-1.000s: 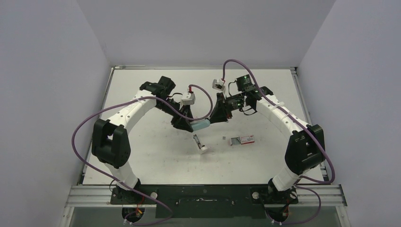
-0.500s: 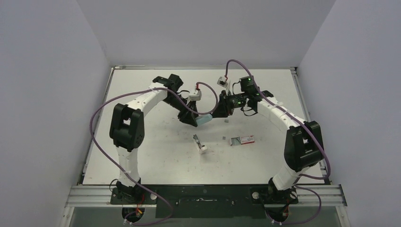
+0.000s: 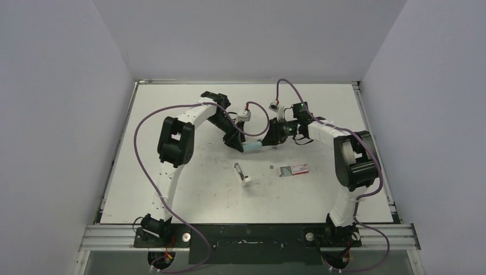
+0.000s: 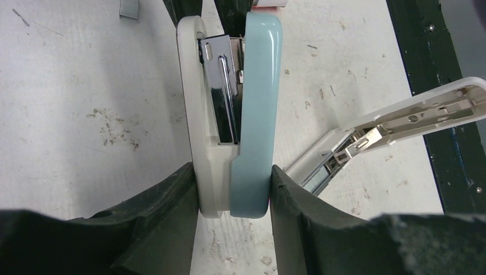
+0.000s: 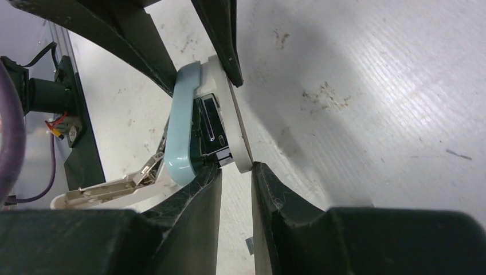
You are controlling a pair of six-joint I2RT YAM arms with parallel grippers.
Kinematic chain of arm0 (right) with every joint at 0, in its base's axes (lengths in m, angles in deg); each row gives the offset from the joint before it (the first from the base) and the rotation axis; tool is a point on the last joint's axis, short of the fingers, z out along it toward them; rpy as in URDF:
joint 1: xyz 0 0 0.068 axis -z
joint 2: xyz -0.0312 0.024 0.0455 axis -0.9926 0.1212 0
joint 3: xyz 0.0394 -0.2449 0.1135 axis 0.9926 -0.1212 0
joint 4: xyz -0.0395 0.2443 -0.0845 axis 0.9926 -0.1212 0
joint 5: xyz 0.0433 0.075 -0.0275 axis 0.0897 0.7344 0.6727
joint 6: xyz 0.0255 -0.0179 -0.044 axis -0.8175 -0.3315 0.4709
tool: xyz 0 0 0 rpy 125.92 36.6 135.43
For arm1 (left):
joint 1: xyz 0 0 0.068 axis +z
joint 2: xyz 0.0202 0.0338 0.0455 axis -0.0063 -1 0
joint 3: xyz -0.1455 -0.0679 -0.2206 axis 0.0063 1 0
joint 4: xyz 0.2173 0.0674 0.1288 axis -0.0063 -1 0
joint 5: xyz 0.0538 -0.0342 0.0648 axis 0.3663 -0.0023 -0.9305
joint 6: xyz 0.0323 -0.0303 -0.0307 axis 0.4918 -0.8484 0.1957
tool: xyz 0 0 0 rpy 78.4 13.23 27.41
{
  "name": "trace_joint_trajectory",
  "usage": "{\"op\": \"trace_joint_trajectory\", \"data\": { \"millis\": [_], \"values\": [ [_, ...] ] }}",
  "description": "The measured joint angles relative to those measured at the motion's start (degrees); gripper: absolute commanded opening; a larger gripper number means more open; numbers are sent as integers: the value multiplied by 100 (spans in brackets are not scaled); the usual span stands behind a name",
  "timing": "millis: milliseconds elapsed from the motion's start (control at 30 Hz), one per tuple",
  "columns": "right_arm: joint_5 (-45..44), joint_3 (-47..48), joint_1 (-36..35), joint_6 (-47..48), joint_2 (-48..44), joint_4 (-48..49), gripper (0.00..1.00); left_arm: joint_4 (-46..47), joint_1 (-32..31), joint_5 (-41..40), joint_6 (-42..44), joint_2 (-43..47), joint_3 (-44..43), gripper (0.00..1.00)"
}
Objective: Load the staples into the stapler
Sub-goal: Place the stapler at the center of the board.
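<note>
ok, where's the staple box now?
Top view: the box lies flat on the table, right of centre, just right of the open white stapler and nearer the arm bases than the teal stapler.

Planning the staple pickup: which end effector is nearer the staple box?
Right. The right end effector sits just beyond the box, slightly left; the left end effector is farther left.
</note>
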State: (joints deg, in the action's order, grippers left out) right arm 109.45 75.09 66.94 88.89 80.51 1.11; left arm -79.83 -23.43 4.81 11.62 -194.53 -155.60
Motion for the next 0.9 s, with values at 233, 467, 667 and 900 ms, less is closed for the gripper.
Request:
{"op": "trace_joint_trajectory", "data": {
  "millis": [233,467,667,900],
  "values": [
    [-37,-249,151,-321,376,540,5,-232,-20,129,105,-457,-455,55],
    [-31,-313,192,-516,466,883,5,-280,-68,282,83,-501,-638,66],
    [-20,-313,240,-415,468,861,34,72,-96,227,-289,-387,-317,71],
    [-166,-57,256,649,472,-2,61,1327,-85,44,-1320,446,909,71]
  ]
}}
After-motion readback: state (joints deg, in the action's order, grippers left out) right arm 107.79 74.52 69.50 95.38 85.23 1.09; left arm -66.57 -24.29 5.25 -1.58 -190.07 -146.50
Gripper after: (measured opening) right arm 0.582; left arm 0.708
